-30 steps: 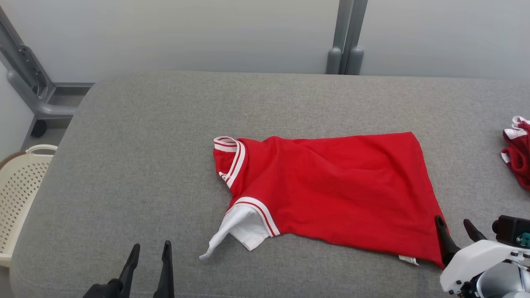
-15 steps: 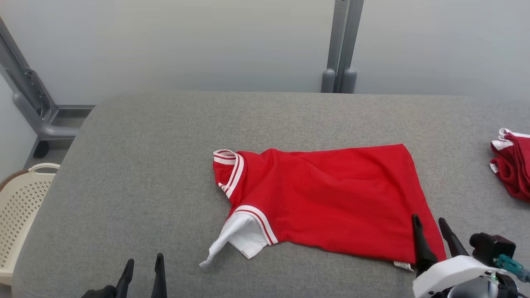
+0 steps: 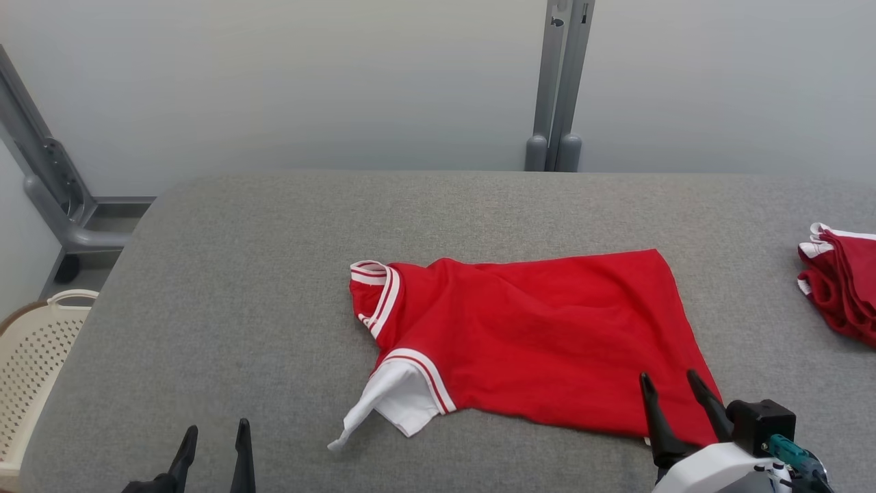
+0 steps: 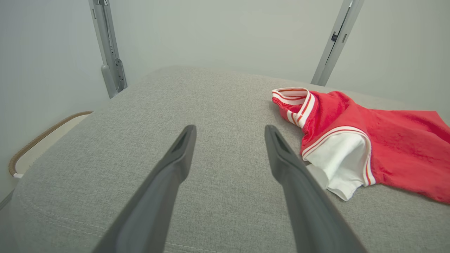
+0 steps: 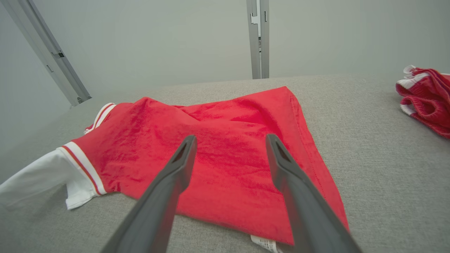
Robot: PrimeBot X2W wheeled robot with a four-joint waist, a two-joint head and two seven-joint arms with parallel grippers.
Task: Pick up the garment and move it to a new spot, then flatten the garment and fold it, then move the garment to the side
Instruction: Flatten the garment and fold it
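Observation:
The garment (image 3: 540,342) is a red shirt with a white-striped collar and a white sleeve, lying folded lengthwise on the grey table (image 3: 274,274); it also appears in the left wrist view (image 4: 386,147) and the right wrist view (image 5: 225,154). My right gripper (image 3: 669,383) stands open over the garment's near right corner, fingers apart with nothing between them (image 5: 230,140). My left gripper (image 3: 213,431) is open at the table's near left edge, well left of the white sleeve (image 4: 230,131).
A second pile of red and white cloth (image 3: 842,287) lies at the table's right edge (image 5: 425,98). A cream perforated basket (image 3: 31,356) stands on the floor to the left. Grey metal posts (image 3: 558,89) rise behind the table.
The head camera has tilted up, so the whole scene sits lower in the picture. My right gripper has moved left, from beside the garment's near right corner to over it. Garment unmoved.

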